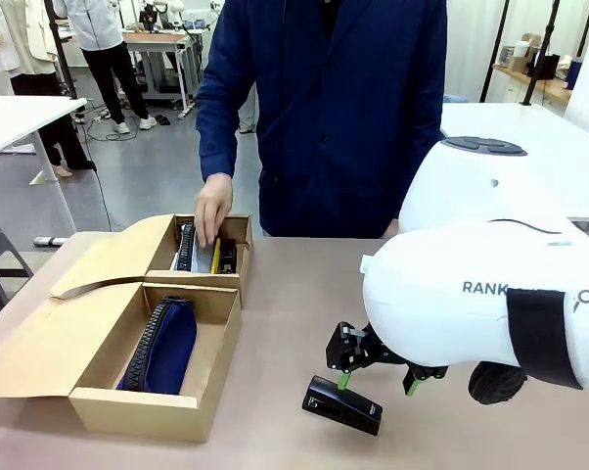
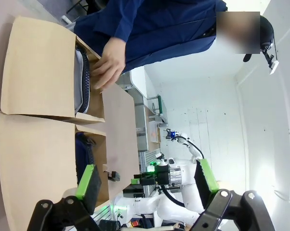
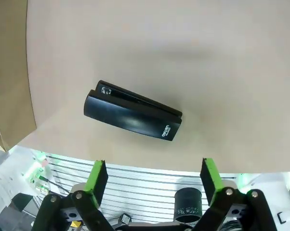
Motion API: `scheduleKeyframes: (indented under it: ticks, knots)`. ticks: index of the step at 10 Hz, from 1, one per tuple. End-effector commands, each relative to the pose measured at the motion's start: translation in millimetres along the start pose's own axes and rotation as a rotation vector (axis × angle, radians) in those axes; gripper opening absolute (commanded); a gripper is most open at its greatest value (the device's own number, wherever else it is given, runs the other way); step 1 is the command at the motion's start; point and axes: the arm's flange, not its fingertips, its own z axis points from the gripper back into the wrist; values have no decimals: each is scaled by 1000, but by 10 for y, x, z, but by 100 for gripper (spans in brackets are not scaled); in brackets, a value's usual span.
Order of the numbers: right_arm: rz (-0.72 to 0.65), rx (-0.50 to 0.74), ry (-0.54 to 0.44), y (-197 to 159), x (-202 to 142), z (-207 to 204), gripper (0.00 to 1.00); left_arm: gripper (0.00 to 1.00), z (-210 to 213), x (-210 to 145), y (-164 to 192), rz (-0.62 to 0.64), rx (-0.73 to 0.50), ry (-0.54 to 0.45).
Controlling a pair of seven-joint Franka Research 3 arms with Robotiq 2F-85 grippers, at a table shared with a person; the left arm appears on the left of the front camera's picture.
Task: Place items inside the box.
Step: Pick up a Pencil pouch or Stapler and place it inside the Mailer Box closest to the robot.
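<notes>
One glossy black wedge-shaped stapler (image 3: pixel 133 114)

Stapler (image 1: pixel 342 404): showing glossy black with small white lettering, lying against a pale tan table (image 1: pixel 294 284). Near box (image 1: pixel 138 416) and far box (image 1: pixel 238 284): both showing plain brown cardboard, the near one carrying a navy pouch (image 1: pixel 172 343) edged with a black zip, the far one showing a yellow knife (image 1: pixel 215 257) among black items. Right gripper (image 1: pixel 377 383): showing black with bright green pads (image 1: pixel 343 380) under a white arm (image 1: pixel 441 294), while the person's coat (image 1: pixel 343 108) is showing dark blue.
</notes>
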Motion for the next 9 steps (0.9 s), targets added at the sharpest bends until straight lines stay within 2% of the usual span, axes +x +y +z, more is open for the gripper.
scheduleKeyframes:
  ticks: [1, 2, 3, 4, 5, 6, 7, 9]
  knots:
    - [204, 41, 62, 25, -37, -1, 100, 100, 4, -20, -16, -17, -12, 2]
    - [517, 77, 127, 62, -92, -24, 100, 100, 4, -20, -16, -17, -12, 2]
    - [920, 154, 192, 86, -123, -75, 100, 100, 4, -20, -16, -17, -12, 2]
    - [1143, 132, 202, 92, -122, -158, 100, 100, 4, -20, -16, -17, -12, 2]
    - [1259, 85, 188, 112, -147, -223, 100, 100, 4, -20, -16, -17, -12, 2]
    - [1338, 50, 93, 139, -148, -264, 100, 100, 4, -20, -16, -17, -12, 2]
    - [1356, -8, 30, 156, -111, -305, 100, 100, 4, -20, -16, -17, -12, 2]
    - [1393, -42, -61, 200, -23, -390, 100, 100, 4, -20, -16, -17, -12, 2]
